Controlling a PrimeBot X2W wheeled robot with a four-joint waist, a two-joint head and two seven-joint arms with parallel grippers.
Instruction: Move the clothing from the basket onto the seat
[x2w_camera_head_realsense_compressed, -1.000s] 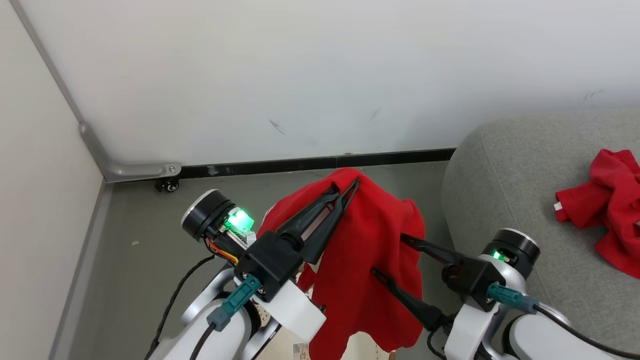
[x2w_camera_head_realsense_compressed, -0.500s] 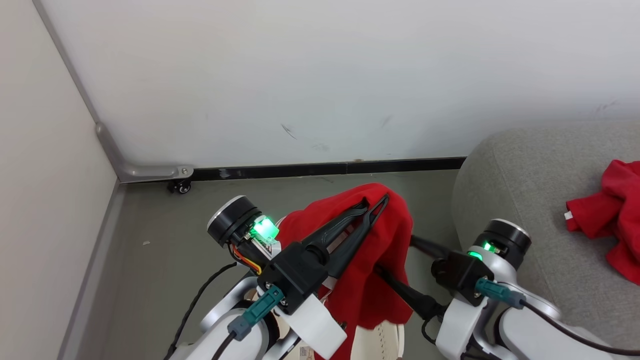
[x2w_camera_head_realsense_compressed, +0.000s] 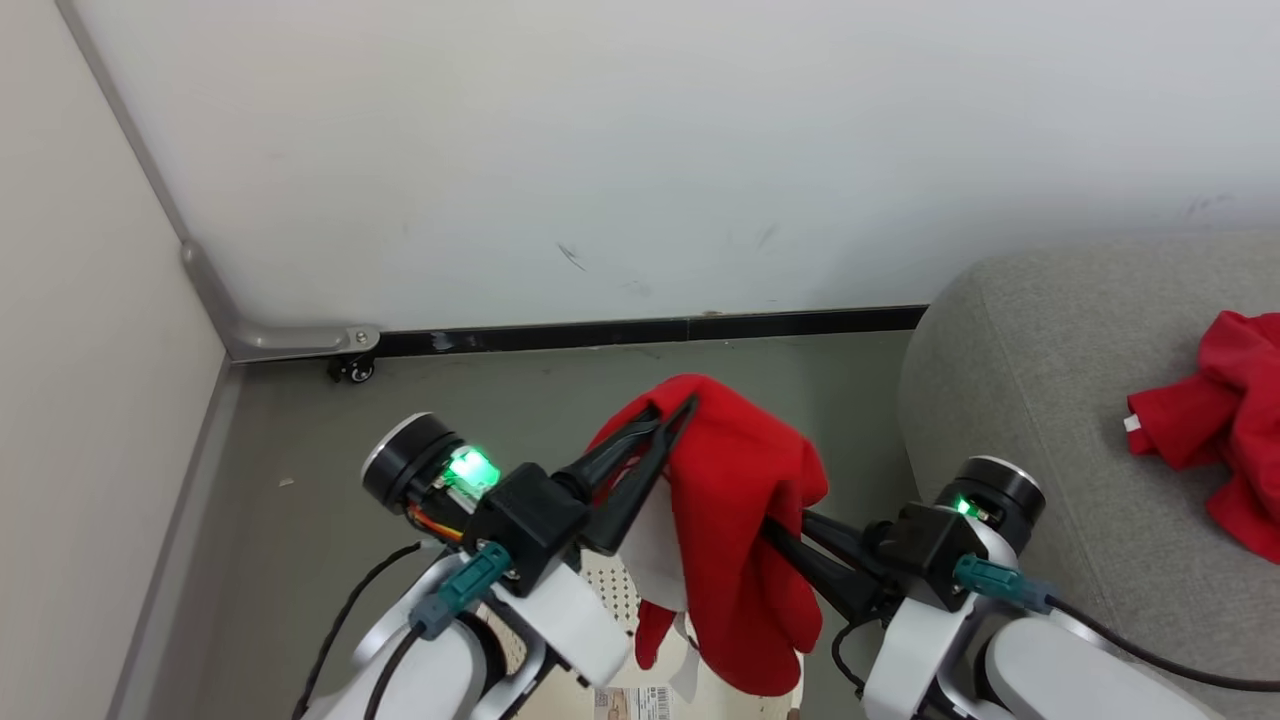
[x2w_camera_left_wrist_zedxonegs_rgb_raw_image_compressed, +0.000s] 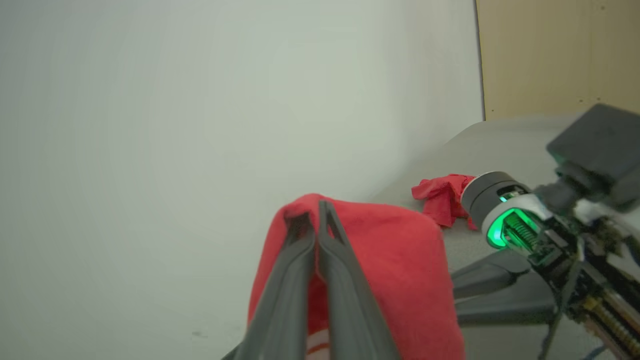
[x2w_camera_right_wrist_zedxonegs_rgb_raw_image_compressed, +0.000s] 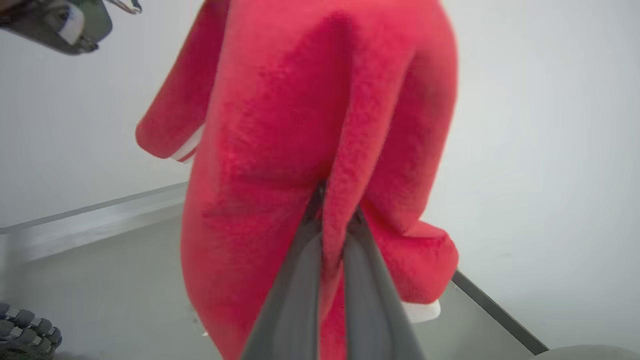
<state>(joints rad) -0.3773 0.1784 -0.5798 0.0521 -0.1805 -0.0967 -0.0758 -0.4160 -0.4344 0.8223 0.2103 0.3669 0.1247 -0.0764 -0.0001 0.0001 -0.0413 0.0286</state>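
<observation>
A red garment (x2w_camera_head_realsense_compressed: 735, 500) with a white panel hangs in the air above the cream basket (x2w_camera_head_realsense_compressed: 605, 585), which peeks out at the bottom edge of the head view. My left gripper (x2w_camera_head_realsense_compressed: 682, 408) is shut on the garment's top fold; its tips (x2w_camera_left_wrist_zedxonegs_rgb_raw_image_compressed: 317, 207) pinch the red garment (x2w_camera_left_wrist_zedxonegs_rgb_raw_image_compressed: 395, 260). My right gripper (x2w_camera_head_realsense_compressed: 775, 525) is shut on the cloth's right side, with a fold of the garment (x2w_camera_right_wrist_zedxonegs_rgb_raw_image_compressed: 300, 125) squeezed between its fingers (x2w_camera_right_wrist_zedxonegs_rgb_raw_image_compressed: 300, 280). The grey seat (x2w_camera_head_realsense_compressed: 1040, 400) stands to the right, and a second red garment (x2w_camera_head_realsense_compressed: 1215, 420) lies crumpled on it.
A white wall with a black skirting strip (x2w_camera_head_realsense_compressed: 650, 328) runs behind the grey floor. A metal bracket with a small caster (x2w_camera_head_realsense_compressed: 350, 370) sits in the left corner. A barcode label (x2w_camera_head_realsense_compressed: 640, 700) shows inside the basket.
My right gripper, open beside the cloth a second ago, has shut on the garment's right side. The garment now hangs narrower and more bunched between both grippers.
</observation>
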